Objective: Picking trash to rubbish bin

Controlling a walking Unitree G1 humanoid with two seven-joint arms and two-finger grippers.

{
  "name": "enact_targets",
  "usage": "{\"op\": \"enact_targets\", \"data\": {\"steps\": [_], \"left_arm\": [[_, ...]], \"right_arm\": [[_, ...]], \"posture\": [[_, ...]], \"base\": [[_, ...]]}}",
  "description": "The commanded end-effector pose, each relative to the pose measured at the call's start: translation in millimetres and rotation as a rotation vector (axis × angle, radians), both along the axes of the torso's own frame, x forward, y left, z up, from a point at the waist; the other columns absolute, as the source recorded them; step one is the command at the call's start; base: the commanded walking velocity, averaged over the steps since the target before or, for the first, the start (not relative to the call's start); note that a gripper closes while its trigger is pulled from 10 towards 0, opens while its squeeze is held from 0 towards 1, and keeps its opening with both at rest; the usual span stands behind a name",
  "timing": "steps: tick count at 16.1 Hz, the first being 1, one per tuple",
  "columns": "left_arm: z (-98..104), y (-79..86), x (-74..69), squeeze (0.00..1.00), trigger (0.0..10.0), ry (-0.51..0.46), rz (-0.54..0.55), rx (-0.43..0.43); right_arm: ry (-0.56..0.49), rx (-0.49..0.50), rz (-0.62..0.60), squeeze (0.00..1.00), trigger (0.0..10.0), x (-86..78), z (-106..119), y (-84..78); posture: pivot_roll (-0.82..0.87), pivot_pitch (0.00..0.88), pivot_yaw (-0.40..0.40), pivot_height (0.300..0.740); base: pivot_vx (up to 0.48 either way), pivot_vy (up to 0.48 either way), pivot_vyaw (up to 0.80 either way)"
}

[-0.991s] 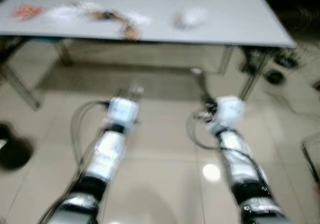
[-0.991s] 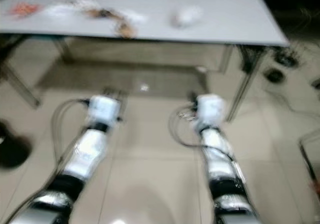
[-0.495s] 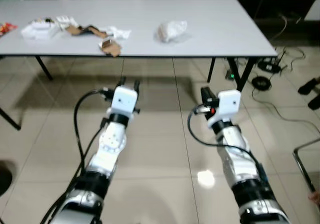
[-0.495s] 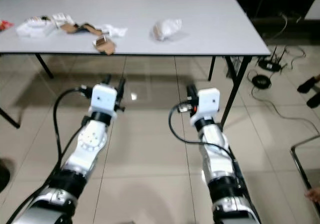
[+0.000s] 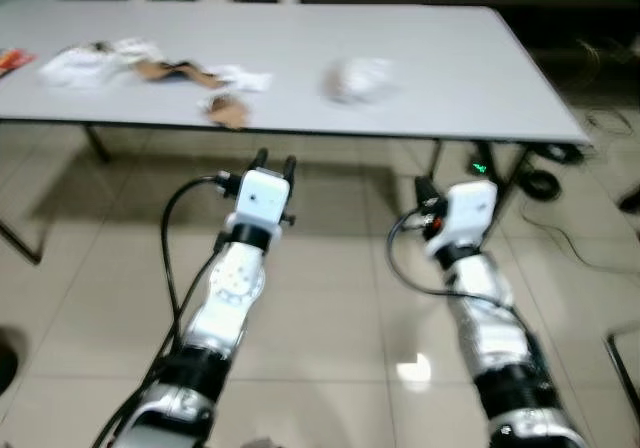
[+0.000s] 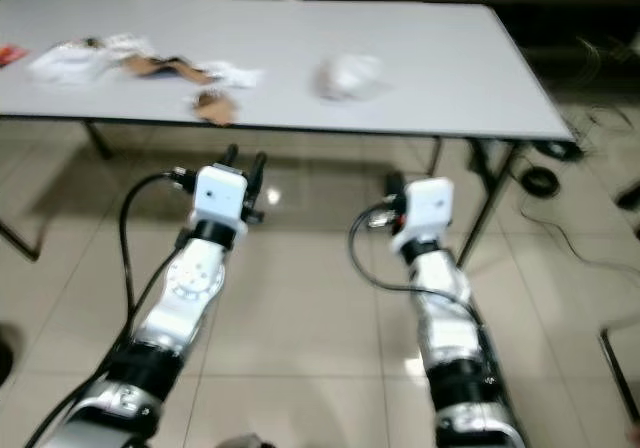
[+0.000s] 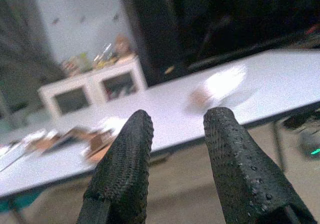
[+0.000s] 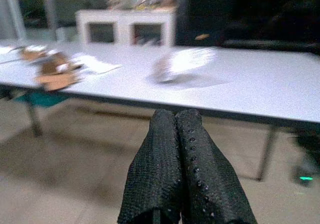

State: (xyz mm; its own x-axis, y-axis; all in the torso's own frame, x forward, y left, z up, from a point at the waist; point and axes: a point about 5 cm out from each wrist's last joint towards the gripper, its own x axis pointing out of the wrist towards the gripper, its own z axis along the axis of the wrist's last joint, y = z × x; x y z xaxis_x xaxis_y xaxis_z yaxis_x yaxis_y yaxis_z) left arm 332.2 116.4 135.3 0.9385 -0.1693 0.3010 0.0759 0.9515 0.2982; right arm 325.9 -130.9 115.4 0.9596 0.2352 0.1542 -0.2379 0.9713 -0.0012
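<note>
The robot has stepped closer to the desk [image 5: 470,78], so the trash [image 5: 225,108] and white wad [image 5: 357,78] on it look nearer, but the open left hand [image 5: 275,160] and shut, empty right hand [image 6: 396,183] still stay short of the desk.

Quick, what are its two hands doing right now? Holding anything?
Left hand: open, holding nothing.
Right hand: closed, fingers pressed together, holding nothing.
</note>
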Motion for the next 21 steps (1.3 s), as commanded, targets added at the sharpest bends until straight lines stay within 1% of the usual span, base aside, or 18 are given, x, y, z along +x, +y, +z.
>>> {"op": "enact_targets", "data": {"steps": [1, 2, 6, 7, 10, 18, 19, 21], "left_arm": [[1.3, -3.7, -0.1, 0.0, 10.0, 0.007, -0.017, 0.002], [1.3, -3.7, -0.1, 0.0, 10.0, 0.009, -0.017, 0.002], [1.4, -2.7, 0.0, 0.0, 10.0, 0.014, -0.016, 0.002], [1.3, -2.6, 0.1, 0.0, 10.0, 0.015, -0.018, 0.004], [0.6, -3.3, -0.2, 0.0, 10.0, 0.021, -0.024, 0.008], [-2.3, -6.6, -1.0, 0.0, 10.0, 0.046, -0.049, 0.018], [-3.7, -8.7, -1.5, 0.0, 10.0, 0.052, -0.068, 0.027], [-4.8, -11.0, -2.4, 0.0, 10.0, 0.056, -0.079, 0.033]], "right_arm": [[0.005, -0.005, -0.011, 0.0, 10.0, -0.3, 0.3, -4.2], [0.011, 0.012, -0.02, 0.0, 10.0, 0.1, 0.2, -4.9], [0.026, 0.002, -0.029, 0.0, 10.0, 0.5, -1.2, -4.9], [0.028, 0.018, -0.021, 1.0, 10.0, 0.3, -1.8, -3.6], [0.034, 0.013, -0.039, 1.0, 10.0, 0.5, -3.4, -4.5], [0.047, 0.026, -0.038, 1.0, 10.0, -0.4, -6.1, -3.9], [0.048, 0.015, -0.053, 1.0, 10.0, -0.4, -6.5, -5.3], [0.045, 0.035, -0.019, 1.0, 10.0, -1.9, -6.3, -2.3]], "posture": [[-0.05, 0.057, 0.028, 0.74], [-0.05, 0.056, 0.029, 0.74], [-0.05, 0.048, 0.032, 0.74], [-0.05, 0.043, 0.034, 0.74], [-0.04, 0.037, 0.036, 0.74], [-0.05, 0.039, 0.043, 0.74], [-0.05, 0.039, 0.044, 0.74], [-0.05, 0.042, 0.045, 0.74]], "base": [[0.469, 0.0, 0.54], [0.472, 0.0, 0.0], [0.473, 0.0, 0.0], [0.472, 0.0, 0.0], [0.472, 0.0, 0.0], [0.474, 0.0, 0.0], [0.472, 0.0, 0.0], [0.469, 0.0, 0.0]]}}
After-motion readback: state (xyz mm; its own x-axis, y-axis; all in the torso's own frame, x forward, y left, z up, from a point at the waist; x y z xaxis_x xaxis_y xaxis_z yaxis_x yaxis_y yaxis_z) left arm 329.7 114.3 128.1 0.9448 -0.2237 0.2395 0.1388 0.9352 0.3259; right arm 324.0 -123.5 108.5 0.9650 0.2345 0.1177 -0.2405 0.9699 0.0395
